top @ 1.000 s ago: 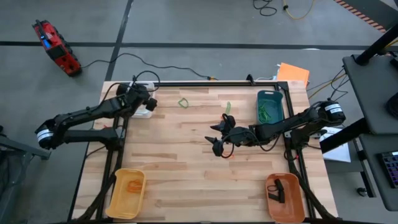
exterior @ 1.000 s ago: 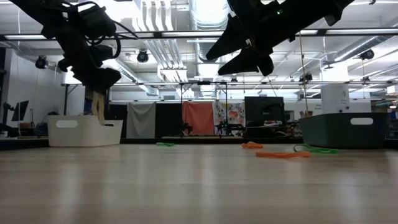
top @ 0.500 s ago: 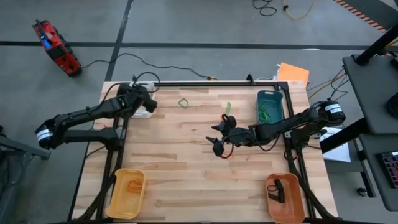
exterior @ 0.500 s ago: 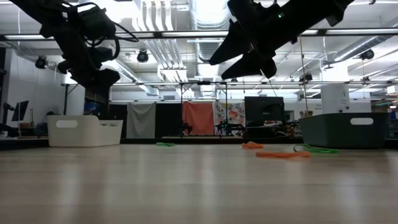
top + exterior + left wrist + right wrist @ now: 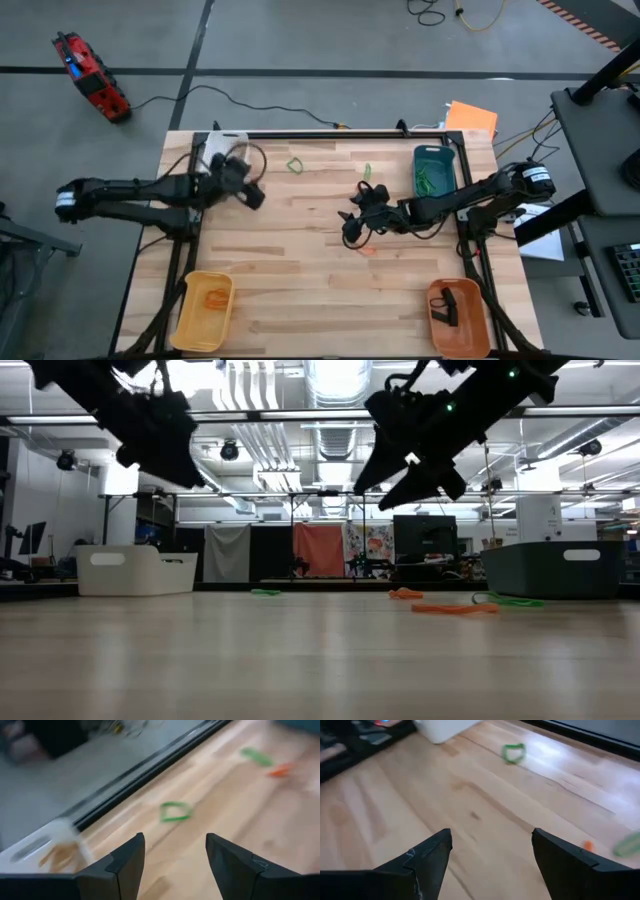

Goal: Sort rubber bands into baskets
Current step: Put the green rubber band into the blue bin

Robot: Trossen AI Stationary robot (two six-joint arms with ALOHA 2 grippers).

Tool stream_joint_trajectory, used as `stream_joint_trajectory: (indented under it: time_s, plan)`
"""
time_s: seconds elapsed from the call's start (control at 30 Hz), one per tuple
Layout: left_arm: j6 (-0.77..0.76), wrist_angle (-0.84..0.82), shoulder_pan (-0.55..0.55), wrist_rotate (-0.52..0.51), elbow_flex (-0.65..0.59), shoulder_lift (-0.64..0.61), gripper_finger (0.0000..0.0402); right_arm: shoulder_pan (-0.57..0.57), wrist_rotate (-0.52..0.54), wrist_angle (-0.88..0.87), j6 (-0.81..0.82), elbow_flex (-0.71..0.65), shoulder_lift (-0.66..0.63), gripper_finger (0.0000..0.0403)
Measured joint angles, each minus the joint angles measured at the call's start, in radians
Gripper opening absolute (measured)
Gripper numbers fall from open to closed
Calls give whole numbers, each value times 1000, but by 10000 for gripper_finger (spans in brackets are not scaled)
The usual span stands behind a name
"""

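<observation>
My left gripper (image 5: pixel 254 196) (image 5: pixel 175 854) is open and empty above the bare wood, just right of the white basket (image 5: pixel 226 152), which holds tan bands (image 5: pixel 56 854). A green rubber band (image 5: pixel 294 165) (image 5: pixel 175 811) lies flat on the table ahead of it. My right gripper (image 5: pixel 349 228) (image 5: pixel 492 849) is open and empty above mid-table. An orange band (image 5: pixel 368 248) lies near it, and a second green band (image 5: pixel 366 172) lies farther back. The teal basket (image 5: pixel 433 172) holds green bands, the yellow basket (image 5: pixel 205 310) orange ones, and the orange basket (image 5: pixel 458 318) black ones.
A black frame rail (image 5: pixel 330 134) runs along the table's far edge, with side rails beside the baskets. The low view shows the bands (image 5: pixel 453 608) lying flat between the white basket (image 5: pixel 135 570) and the teal basket (image 5: pixel 555 568). Bare wood fills the table's middle and near part.
A tan band hung from my left gripper over the white basket; half a second ago it no longer showed there. My left gripper has since swung away from the white basket toward the table's right and near side. My right gripper has tipped a little in place.
</observation>
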Motion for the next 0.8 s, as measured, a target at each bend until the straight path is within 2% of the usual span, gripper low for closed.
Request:
stream_joint_trajectory:
  time_s: [0.17, 0.33, 0.47, 0.63, 0.8]
  plan:
    - [13, 123, -212, -76, -1, 23, 194, -4, 20, -84, 84, 0, 0, 258]
    - [38, 171, -355, -120, -2, 70, 194, -4, -16, -181, 163, 0, 0, 247]
    - [13, 171, -414, -130, -2, 104, 194, -6, -102, -337, 290, 0, 0, 238]
    - [-13, 175, -434, -131, -3, 155, 194, -6, -247, -597, 443, 0, 0, 226]
    - [-17, 181, -434, -150, -3, 209, 194, -10, -261, -727, 495, 0, 0, 219]
